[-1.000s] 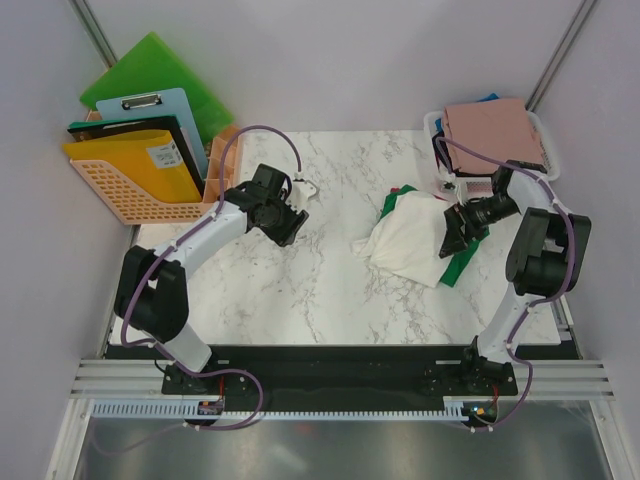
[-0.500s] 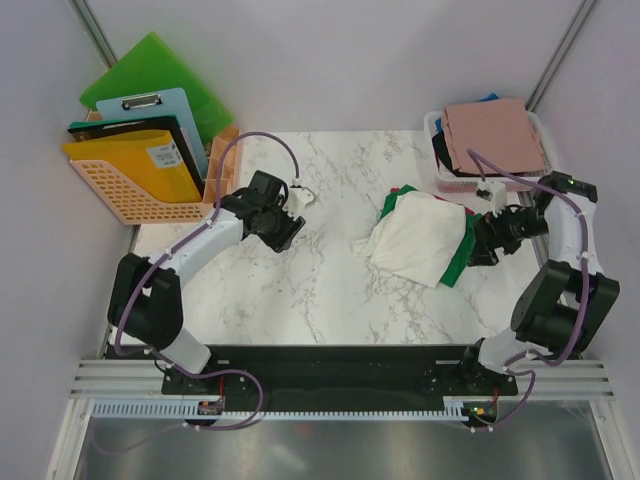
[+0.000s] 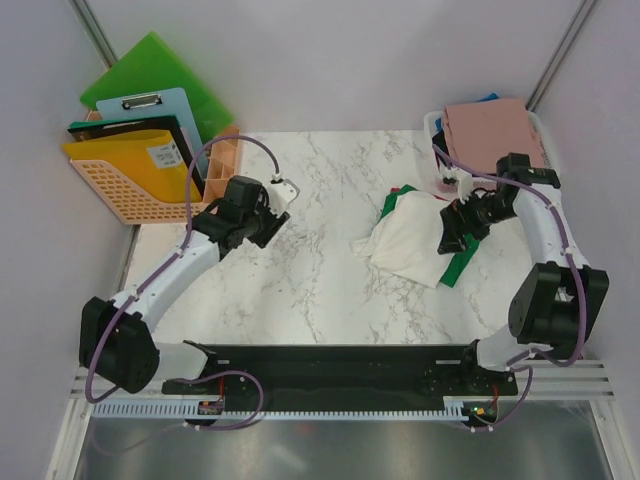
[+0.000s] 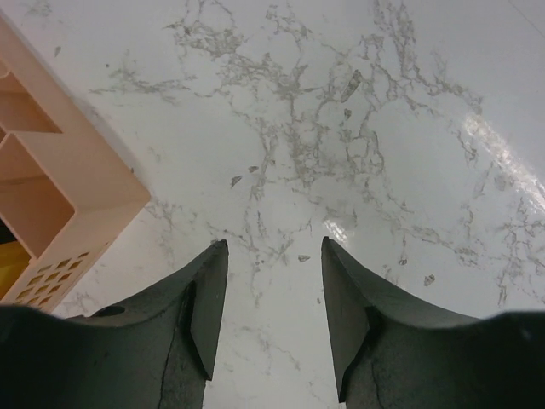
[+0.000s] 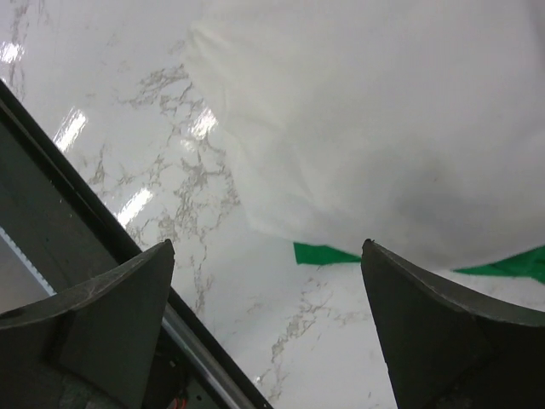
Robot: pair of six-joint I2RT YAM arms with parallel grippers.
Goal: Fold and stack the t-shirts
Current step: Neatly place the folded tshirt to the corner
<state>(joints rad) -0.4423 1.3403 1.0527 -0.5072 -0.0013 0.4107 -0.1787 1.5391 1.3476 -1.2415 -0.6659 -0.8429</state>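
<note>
A crumpled cream-white t-shirt (image 3: 408, 238) lies right of the table's middle, over a green t-shirt (image 3: 458, 266) whose edges show beside it. In the right wrist view the white cloth (image 5: 383, 119) fills the top, with a green strip (image 5: 328, 254) below it. A dusty-pink t-shirt (image 3: 495, 132) lies folded on the white mesh basket (image 3: 434, 124) at the back right, with black and blue cloth under it. My right gripper (image 3: 452, 240) is open and empty at the white t-shirt's right edge. My left gripper (image 3: 262, 232) is open and empty over bare marble (image 4: 272, 170) at the left.
An orange basket (image 3: 120, 190) with a yellow folder, a clipboard and green boards (image 3: 150, 68) stands at the back left; its corner shows in the left wrist view (image 4: 51, 204). A black rail (image 5: 77, 230) runs along the table's near edge.
My left gripper has drawn back to the left, away from the table's middle. My right gripper swung out to the right, then came back to the white t-shirt's right edge.
</note>
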